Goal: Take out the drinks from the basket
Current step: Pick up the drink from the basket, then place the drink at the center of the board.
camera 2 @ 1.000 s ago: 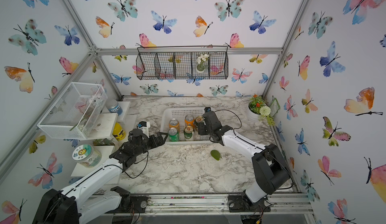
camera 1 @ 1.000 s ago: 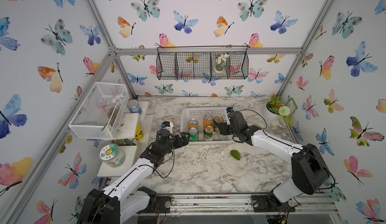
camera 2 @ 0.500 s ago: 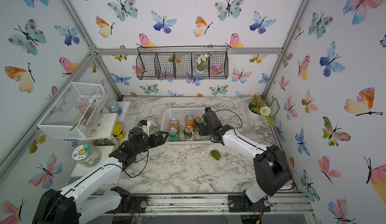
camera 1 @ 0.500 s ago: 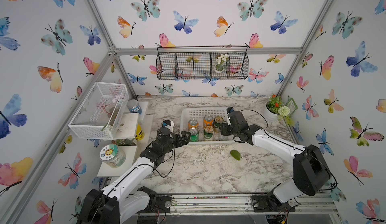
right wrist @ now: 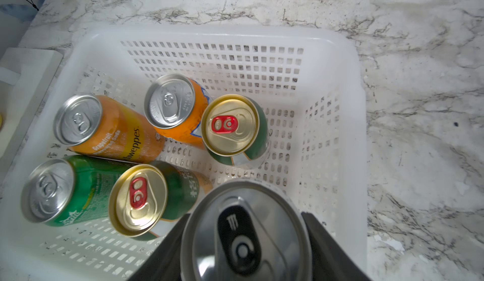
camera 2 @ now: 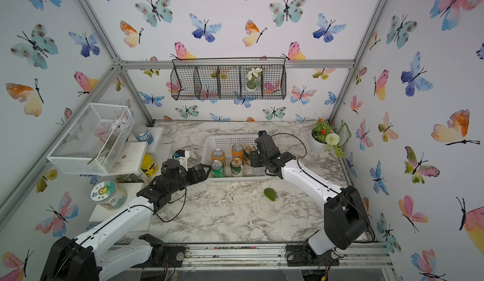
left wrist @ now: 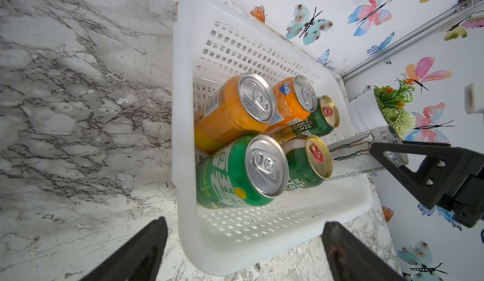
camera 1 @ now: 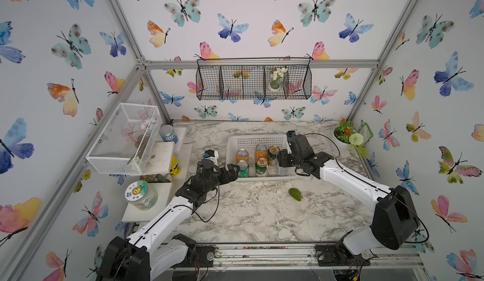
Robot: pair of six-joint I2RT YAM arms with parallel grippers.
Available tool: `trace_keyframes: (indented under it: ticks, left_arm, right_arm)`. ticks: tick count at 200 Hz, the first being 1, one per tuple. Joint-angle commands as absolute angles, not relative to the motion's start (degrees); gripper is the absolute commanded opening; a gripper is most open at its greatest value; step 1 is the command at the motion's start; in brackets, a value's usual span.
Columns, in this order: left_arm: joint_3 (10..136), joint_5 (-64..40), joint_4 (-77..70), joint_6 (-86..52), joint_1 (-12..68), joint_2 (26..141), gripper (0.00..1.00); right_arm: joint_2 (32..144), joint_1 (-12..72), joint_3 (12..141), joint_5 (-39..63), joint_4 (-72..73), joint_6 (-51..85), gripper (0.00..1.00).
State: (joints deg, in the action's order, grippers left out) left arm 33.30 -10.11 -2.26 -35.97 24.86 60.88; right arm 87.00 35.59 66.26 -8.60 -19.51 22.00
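Marble tabletop (camera 1: 248,214), basket (camera 1: 251,142) on it: our right gripper (right wrist: 246,240) clamps the silver can (left wrist: 366,146) inside, so we lift straight up; left gripper (left wrist: 245,222) gapes beside the basket

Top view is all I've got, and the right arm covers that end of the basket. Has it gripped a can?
Observer: Yes. In the right wrist view the right fingers are shut on the silver can, one on each side.
Operator: Is it out of the basket yet?
Observer: No. The left wrist view shows it upright within the walls of the basket. Whether its base is off the floor I can't tell.
Operator: And the left fingers?
Observer: Open. In the left wrist view the left fingers are spread wide, with the basket's end between them.
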Motion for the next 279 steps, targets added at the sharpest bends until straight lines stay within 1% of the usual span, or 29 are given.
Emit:
trace_keyframes:
  ticks: [1,90,160,187,252,279]
  left_arm:
    - [34.79,-8.44,-0.75,-34.89,25.05,61.17,0.99]
    - [34.99,-8.26,0.04,-35.02,25.05,60.56,0.99]
    - [35.09,-8.17,0.37,-35.07,25.02,60.33,0.99]
    - [34.93,-8.17,0.51,-35.1,25.05,60.05,0.99]
    - [34.64,-8.17,0.87,-35.07,25.05,59.43,0.99]
    - [34.51,-7.94,1.05,-34.98,25.05,58.93,0.99]
  right_arm:
    - [84.04,35.77,70.09,-10.35,-18.26,21.23,0.45]
    - [82.05,35.77,79.08,-12.08,-21.11,19.43,0.44]
    - [85.79,34.35,90.14,-20.6,-22.26,16.61,0.46]
    - [86.9,30.85,90.95,-20.3,-21.14,17.08,0.46]
    - [90.87,16.08,86.23,-11.03,-17.32,22.94,0.45]
    - [94.71,13.98,84.18,-8.85,-15.86,23.63,0.45]
